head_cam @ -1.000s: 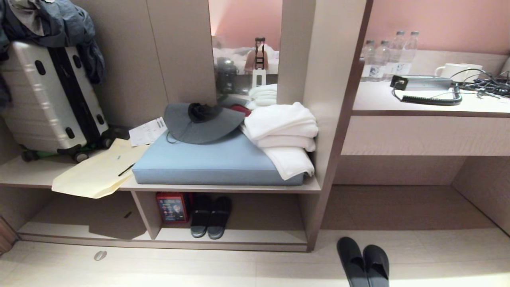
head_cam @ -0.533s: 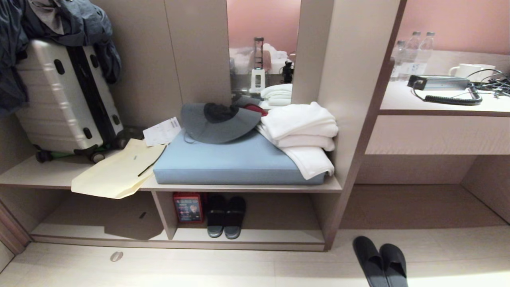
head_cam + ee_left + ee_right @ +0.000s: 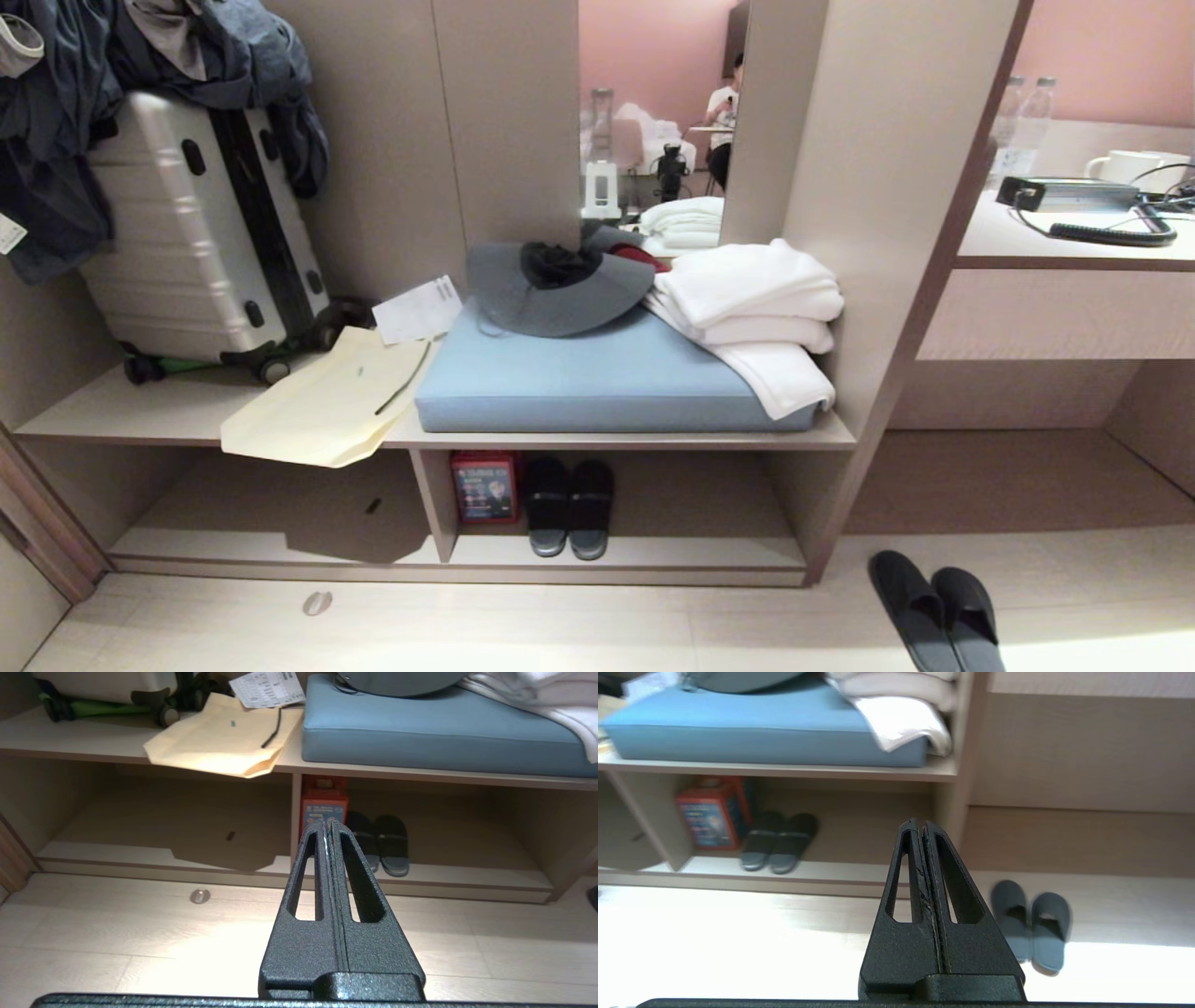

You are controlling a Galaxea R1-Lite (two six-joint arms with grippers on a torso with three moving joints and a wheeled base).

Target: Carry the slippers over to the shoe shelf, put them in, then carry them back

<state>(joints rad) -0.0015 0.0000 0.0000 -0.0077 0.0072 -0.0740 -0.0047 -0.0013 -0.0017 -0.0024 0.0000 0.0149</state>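
At the tip of your left gripper (image 3: 328, 822) the two black fingers are pressed flat together with nothing between them. It hangs over the pale floor (image 3: 117, 933), pointing toward the shoe shelf (image 3: 467, 877). On your right gripper (image 3: 920, 823) the fingers are likewise closed on nothing, and it points at the unit's end panel. Neither arm shows in your head view.

The slippers (image 3: 938, 611) lie side by side and touching on the floor, to the right of the end panel, before the open space under the desk (image 3: 1074, 247). Their far ends are toward the wall, and their near ends run off the bottom of your head view. From your right wrist they sit just past the closed fingers, well apart from the shelf.

Inside the shoe shelf (image 3: 700, 551), just right of its upright divider (image 3: 434, 504), a red box (image 3: 485, 487) stands at the back. A second dark pair with grey tips (image 3: 569, 509) rests beside it, the tips near the shelf's front edge. The compartment left of the divider lies partly in shadow.

On the bench board above you have a blue cushion (image 3: 607, 373) carrying a grey hat (image 3: 560, 289) and folded white towels (image 3: 756, 308). A cream paper bag (image 3: 327, 401) overhangs the board's front edge, and a silver suitcase (image 3: 196, 243) leans at the left end.
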